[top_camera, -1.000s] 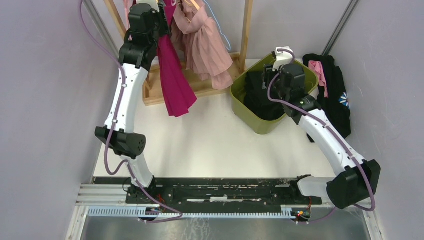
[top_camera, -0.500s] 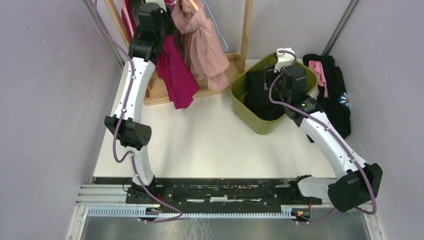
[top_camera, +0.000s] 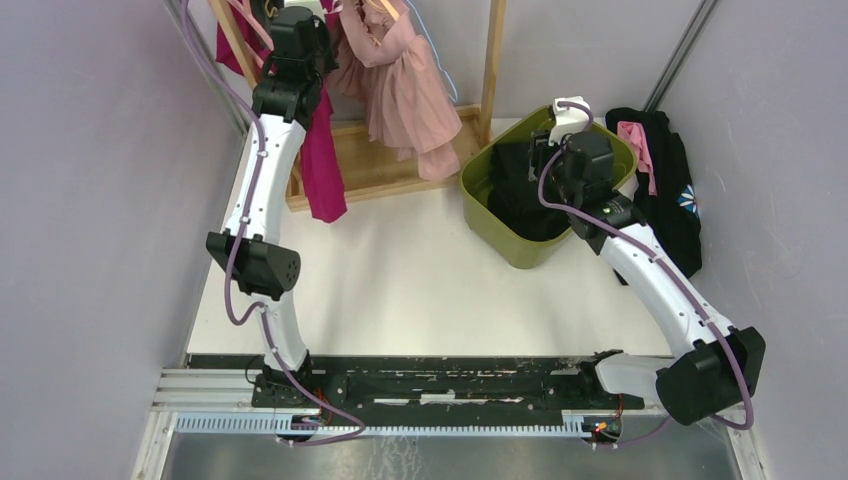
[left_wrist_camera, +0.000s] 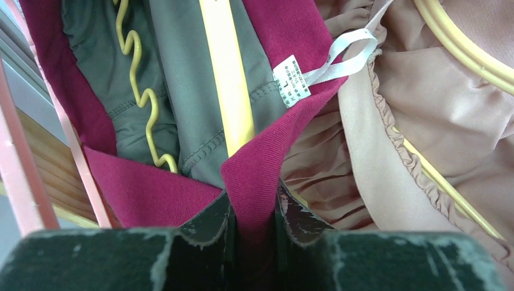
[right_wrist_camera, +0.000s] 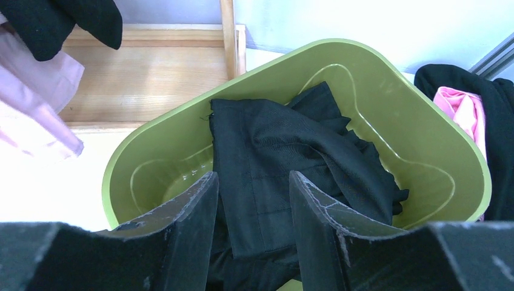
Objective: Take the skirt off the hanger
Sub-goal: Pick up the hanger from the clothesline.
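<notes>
The left fingers point(left_wrist_camera: 209, 223), dark and scuffed, are pinched together on a folded edge of the skirt point(left_wrist_camera: 257, 173), a magenta cloth with a fine twill weave. The skirt hangs on a smooth yellow hanger point(left_wrist_camera: 225, 73) at the wooden rack point(top_camera: 490, 60). Inside its waist shows a grey-green lining point(left_wrist_camera: 176, 66) with stitched seams, a wavy yellow wire point(left_wrist_camera: 138, 91) running down it, and a white size label point(left_wrist_camera: 291, 82) on a ribbon loop. Just beside it hangs a dusty pink dress point(left_wrist_camera: 394, 115) of soft matte cloth with a gathered ruffle edge. From above, the skirt point(top_camera: 322, 165) drops in a narrow strip below the left arm.

The right fingers point(right_wrist_camera: 195, 206) stand apart with nothing between them, over an oval, glossy olive-green bin point(right_wrist_camera: 388, 79) holding a crumpled black garment point(right_wrist_camera: 285, 151). The bin sits on the white table point(top_camera: 420, 280), next to a heap of black and pink clothes point(top_camera: 660, 165)
</notes>
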Robot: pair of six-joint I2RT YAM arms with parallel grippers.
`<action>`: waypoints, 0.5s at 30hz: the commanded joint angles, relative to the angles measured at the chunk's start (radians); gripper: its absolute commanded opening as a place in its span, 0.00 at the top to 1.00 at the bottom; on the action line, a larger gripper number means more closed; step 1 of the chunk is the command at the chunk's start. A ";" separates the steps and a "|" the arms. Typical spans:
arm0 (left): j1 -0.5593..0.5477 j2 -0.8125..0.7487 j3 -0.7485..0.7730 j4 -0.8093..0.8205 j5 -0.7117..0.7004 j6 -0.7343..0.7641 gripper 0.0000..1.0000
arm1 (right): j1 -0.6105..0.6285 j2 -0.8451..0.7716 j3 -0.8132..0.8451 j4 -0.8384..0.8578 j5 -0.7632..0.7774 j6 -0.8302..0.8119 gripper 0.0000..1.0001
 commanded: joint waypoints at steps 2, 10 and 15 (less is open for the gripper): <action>0.004 -0.090 -0.032 0.098 0.110 0.084 0.97 | -0.001 -0.014 -0.002 0.054 0.011 0.002 0.47; 0.004 -0.184 -0.041 0.166 0.192 0.059 0.97 | -0.001 0.009 0.001 0.057 -0.008 0.016 0.47; 0.004 -0.209 -0.040 0.237 0.284 0.031 0.97 | 0.000 0.009 -0.001 0.058 -0.009 0.015 0.47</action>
